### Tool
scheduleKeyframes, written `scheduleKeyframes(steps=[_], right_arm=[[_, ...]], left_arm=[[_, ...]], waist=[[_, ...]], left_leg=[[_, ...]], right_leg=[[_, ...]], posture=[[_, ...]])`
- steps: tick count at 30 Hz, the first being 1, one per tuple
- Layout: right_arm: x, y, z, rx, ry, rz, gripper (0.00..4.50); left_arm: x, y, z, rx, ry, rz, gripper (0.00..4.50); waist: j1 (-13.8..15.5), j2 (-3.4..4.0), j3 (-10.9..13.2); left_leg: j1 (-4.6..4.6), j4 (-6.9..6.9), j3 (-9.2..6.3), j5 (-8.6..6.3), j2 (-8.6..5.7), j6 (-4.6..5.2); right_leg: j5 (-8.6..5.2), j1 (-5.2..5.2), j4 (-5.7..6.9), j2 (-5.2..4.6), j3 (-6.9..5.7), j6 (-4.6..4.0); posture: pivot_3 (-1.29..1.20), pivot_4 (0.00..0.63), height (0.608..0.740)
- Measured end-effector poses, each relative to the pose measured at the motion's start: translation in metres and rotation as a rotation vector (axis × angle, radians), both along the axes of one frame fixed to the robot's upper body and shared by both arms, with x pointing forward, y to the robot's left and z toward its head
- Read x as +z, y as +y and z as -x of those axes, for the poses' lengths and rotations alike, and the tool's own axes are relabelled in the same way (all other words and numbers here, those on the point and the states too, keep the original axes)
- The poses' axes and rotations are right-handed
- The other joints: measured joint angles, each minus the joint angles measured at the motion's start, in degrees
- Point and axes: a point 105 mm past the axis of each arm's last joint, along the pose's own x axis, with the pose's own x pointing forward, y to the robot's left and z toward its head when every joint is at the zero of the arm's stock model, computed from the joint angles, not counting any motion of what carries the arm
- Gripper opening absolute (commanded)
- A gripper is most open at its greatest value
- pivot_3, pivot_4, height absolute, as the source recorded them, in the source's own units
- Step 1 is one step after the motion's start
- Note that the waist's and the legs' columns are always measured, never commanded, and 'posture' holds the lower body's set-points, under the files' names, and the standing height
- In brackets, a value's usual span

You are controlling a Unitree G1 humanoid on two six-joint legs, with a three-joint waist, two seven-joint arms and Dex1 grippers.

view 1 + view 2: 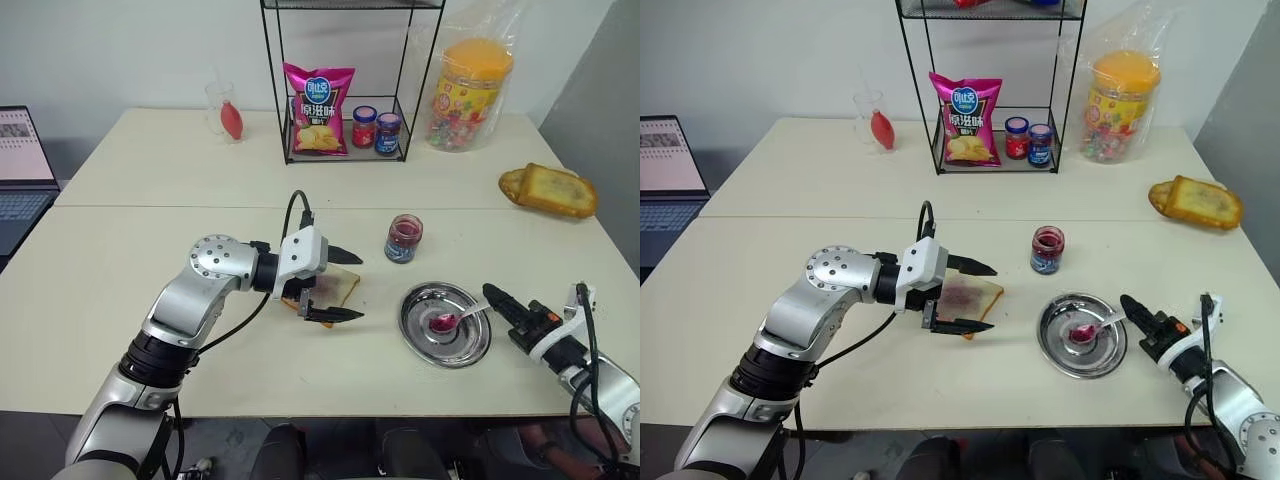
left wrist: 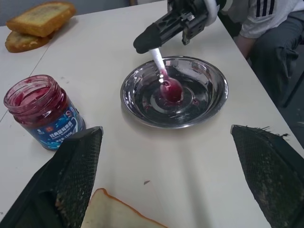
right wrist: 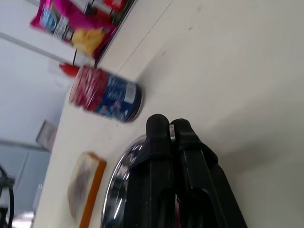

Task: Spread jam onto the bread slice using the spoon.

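I see the table (image 1: 150,200), pale and wide, carrying everything. Wire rack (image 1: 345,80) at the far edge holds a pink chip bag (image 1: 318,108) and two small lidded jars (image 1: 376,130); a big candy jar (image 1: 470,92) stands to its right. Toasted bread chunk (image 1: 548,189) sits far right, well apart from the work area.

My left gripper (image 1: 335,285) is spread wide, pointing right, one finger on each side of the near end of the bread slice (image 1: 972,295), not touching it as far as I can tell. The slice lies flat under and just beyond that gripper, purple smear at centre.

Steel dish (image 1: 444,323) is right of the slice, near the front edge. Jam (image 1: 403,238) jar stands just behind the dish, lid off.

My right gripper (image 1: 497,300) has its fingers pressed together on the handle end of the spoon (image 2: 166,80), at the dish's right rim. Spoon bowl, red-stained, rests in the dish centre, handle slanting up to the fingertips.
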Motion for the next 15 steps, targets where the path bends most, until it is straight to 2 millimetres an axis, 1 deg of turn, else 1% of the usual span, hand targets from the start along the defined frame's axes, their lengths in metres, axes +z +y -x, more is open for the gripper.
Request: scheduleKeyframes(steps=[3, 5, 6, 9, 10, 12, 14, 15], right_arm=[[0.017, 0.005, -0.001, 0.05, -0.052, -0.004, 0.07], [0.034, 0.007, -0.005, 0.083, -0.101, -0.003, 0.07], [0.049, 0.008, -0.009, 0.102, -0.143, 0.009, 0.07], [0.074, 0.01, -0.017, 0.115, -0.218, 0.024, 0.07], [0.087, 0.014, -0.023, 0.128, -0.255, 0.019, 0.07], [0.102, 0.019, -0.031, 0.14, -0.299, 0.02, 0.07], [0.118, 0.025, -0.045, 0.137, -0.338, 0.039, 0.07], [0.133, 0.032, -0.063, 0.115, -0.377, 0.068, 0.07]], left_arm=[[0.0, 0.002, 0.0, 0.008, 0.02, 0.001, 4.5], [-0.001, 0.007, -0.002, 0.027, 0.039, -0.006, 4.5], [-0.001, 0.012, -0.004, 0.05, 0.05, -0.005, 4.5], [-0.002, 0.019, -0.009, 0.084, 0.072, -0.003, 4.5], [-0.003, 0.023, -0.013, 0.118, 0.079, 0.004, 4.5], [-0.002, 0.026, -0.016, 0.148, 0.08, 0.014, 4.5], [0.001, 0.032, -0.024, 0.213, 0.093, 0.049, 4.5], [0.008, 0.033, -0.032, 0.274, 0.09, 0.11, 4.5]], waist=[[0.0, 0.0, 0.0], [-0.1, 0.0, 0.0], [-0.2, 0.0, 0.0], [-0.1, -0.01, 0.0], [-0.1, -0.01, 0.0], [-0.1, -0.01, 0.0], [-0.2, -0.01, 0.1], [-0.3, 0.01, 0.1]], left_leg=[[0.0, 0.0, 0.01, 0.0, 0.0, 0.0], [0.0, 0.01, 0.03, 0.0, 0.0, 0.0], [0.01, 0.02, 0.04, 0.0, -0.01, 0.0], [0.0, 0.01, 0.0, 0.0, -0.01, 0.0], [-0.01, 0.0, -0.01, 0.0, 0.0, 0.0], [-0.02, 0.0, 0.0, 0.0, -0.01, 0.0], [-0.03, 0.02, 0.03, 0.0, 0.0, 0.0], [-0.02, 0.04, 0.09, 0.0, 0.01, 0.0]], right_leg=[[0.0, 0.0, 0.0, 0.0, 0.01, 0.0], [0.0, 0.0, 0.01, 0.0, 0.03, 0.0], [0.0, 0.0, 0.01, 0.0, 0.04, 0.0], [0.01, 0.0, 0.01, 0.0, -0.01, 0.01], [0.01, -0.01, 0.01, 0.01, -0.01, 0.01], [0.0, -0.02, 0.0, 0.01, 0.0, 0.01], [0.01, -0.05, -0.01, 0.0, 0.03, 0.01], [0.04, -0.08, 0.01, -0.01, 0.08, 0.05]], posture=[[0.0, 0.15, 0.74], [0.0, 0.15, 0.74], [0.0, 0.15, 0.74], [0.0, 0.15, 0.74], [0.0, 0.15, 0.74], [0.0, 0.15, 0.74], [0.0, 0.15, 0.74], [0.0, 0.15, 0.74]])
